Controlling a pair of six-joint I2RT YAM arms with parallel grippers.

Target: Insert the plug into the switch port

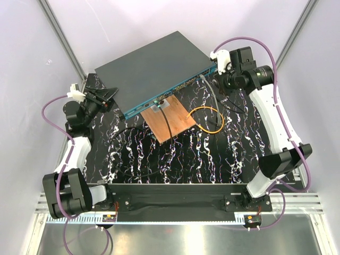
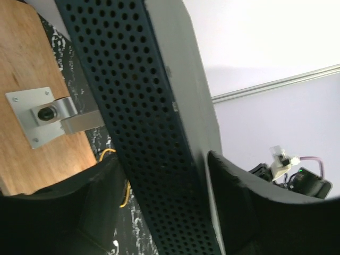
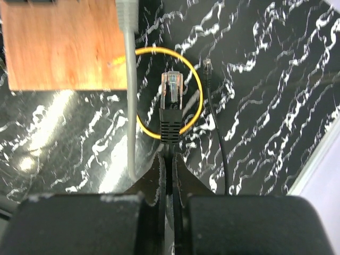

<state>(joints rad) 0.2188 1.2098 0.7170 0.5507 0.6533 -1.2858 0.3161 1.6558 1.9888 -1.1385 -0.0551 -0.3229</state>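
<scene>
Your right gripper (image 3: 171,159) is pinched tight on the black boot of the plug (image 3: 171,101). Its clear tip points straight out along the fingers, above the yellow loop (image 3: 167,48). The switch (image 1: 154,66) sits back-centre above the table, its ports along the front face (image 1: 170,92) beside the board (image 3: 58,42). From the plug, that face lies ahead and to the left. Of your 2 arms, the right is nearer the ports. Your left gripper (image 2: 163,161) is closing across the switch's perforated side, apparently to brace it.
</scene>
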